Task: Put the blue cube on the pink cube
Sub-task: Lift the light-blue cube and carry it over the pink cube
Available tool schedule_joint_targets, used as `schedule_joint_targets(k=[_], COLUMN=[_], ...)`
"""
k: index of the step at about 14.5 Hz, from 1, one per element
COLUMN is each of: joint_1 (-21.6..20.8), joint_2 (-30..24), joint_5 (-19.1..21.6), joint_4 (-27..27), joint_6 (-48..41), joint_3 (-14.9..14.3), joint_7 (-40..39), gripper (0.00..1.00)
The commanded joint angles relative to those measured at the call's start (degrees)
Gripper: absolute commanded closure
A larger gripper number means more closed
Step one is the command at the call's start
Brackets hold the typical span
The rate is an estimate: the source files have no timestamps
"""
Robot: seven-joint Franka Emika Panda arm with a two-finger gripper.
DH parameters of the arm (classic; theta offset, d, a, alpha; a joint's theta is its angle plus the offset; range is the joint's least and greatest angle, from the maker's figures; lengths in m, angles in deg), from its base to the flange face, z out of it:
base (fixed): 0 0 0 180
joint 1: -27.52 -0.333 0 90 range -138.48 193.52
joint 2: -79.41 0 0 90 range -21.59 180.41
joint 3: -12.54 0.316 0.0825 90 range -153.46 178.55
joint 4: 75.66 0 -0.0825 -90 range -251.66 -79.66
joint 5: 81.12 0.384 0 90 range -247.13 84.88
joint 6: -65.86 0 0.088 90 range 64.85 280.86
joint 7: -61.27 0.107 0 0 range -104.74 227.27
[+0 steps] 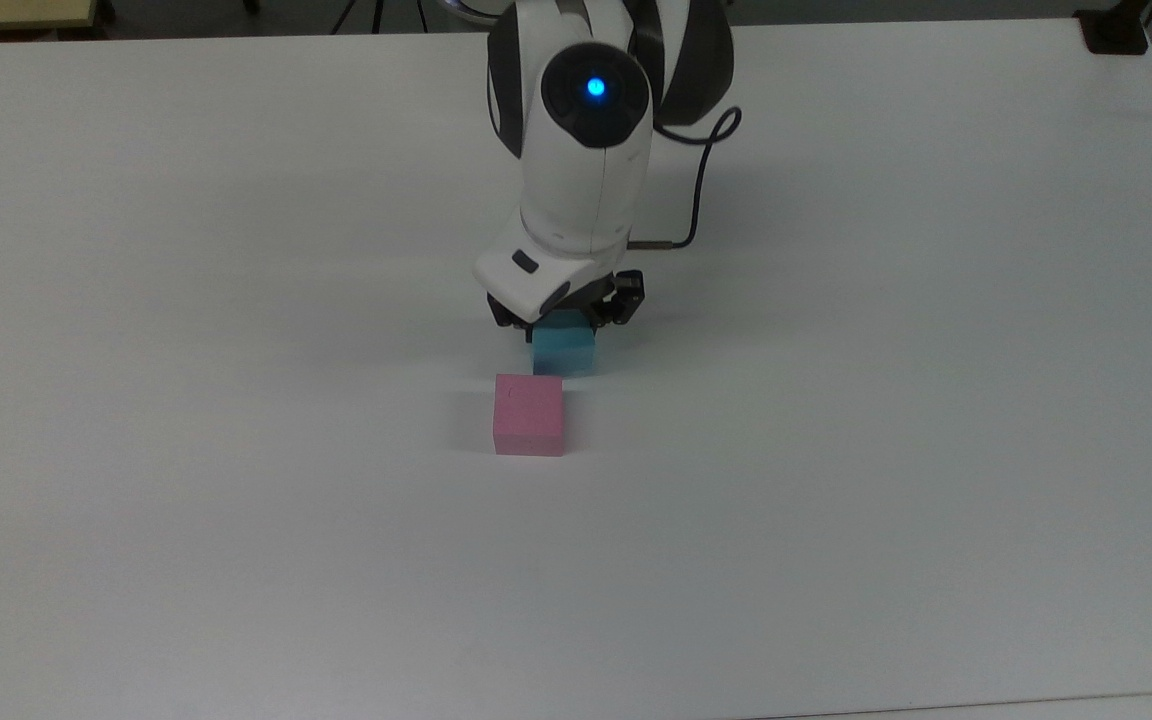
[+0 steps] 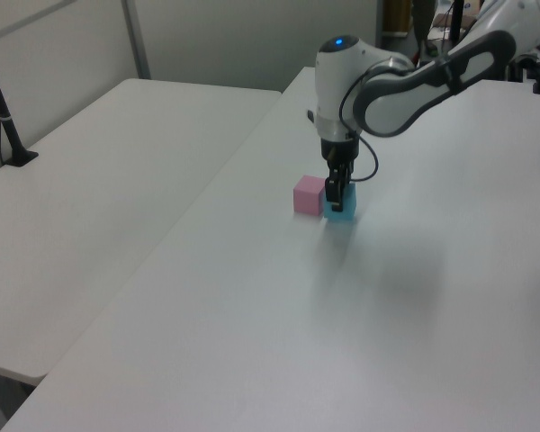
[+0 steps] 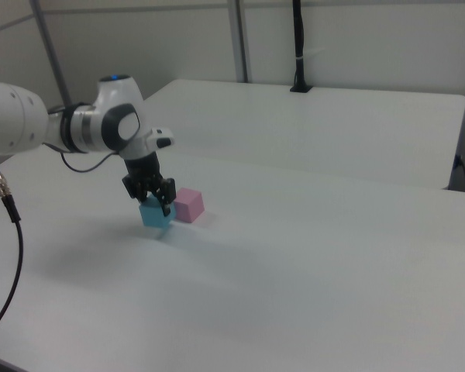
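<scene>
1. White table (image 1: 236, 250) spreads wide beneath me, matte and pale, with a second white table (image 3: 310, 124) standing beyond it past a narrow gap in the right view; a black pole (image 3: 298, 46) rises from that far one.

2. Above my fingers sits my own arm (image 1: 586, 150), white shell with dark joints and a blue light glowing on top, a black cable (image 1: 701, 180) looping off on the top view's right.

3. My gripper (image 1: 564, 322) points straight down at the table. The two dark fingers (image 3: 167, 192) are closed in to the width of a cube, one on each side of the blue cube (image 1: 564, 353), pressing its upper part between them.

4. Blue cube: light cyan, matte, plain faces, directly under my fingertips. In the left view (image 2: 342, 208) it looks raised a little off the table, though I cannot tell for certain that it is clear of the surface.

5. Pink cube (image 1: 529, 414): pastel, matte, same size as the blue one, resting flat on the table just beside my fingers, toward the top view's bottom and slightly to the top view's left. In the right view (image 3: 189, 205) its near corner sits close against the blue cube; whether they touch I cannot tell.
</scene>
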Motion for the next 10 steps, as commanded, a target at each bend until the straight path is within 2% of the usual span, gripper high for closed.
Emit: schedule_joint_targets(k=[1, 4, 6, 7, 8, 10], joint_1=[0.8, 2.7, 3.2, 3.1, 3.1, 2.9], joint_2=[-3.1, -1.5, 2.9, 4.5, 4.9, 6.0], joint_5=[-0.1, -0.1, -0.2, -0.4, -0.7, -0.7], joint_4=[2.9, 6.8, 12.4, 14.0, 14.0, 14.0], joint_6=[-3.0, -2.6, -2.3, -2.3, -2.2, -0.5], joint_3=[-0.7, -0.7, -0.7, -0.7, -0.7, -0.7], joint_7=[1.1, 3.7, 5.6, 6.4, 6.7, 6.8], gripper=[0.74, 0.71, 0.68, 0.62, 0.52, 0.49])
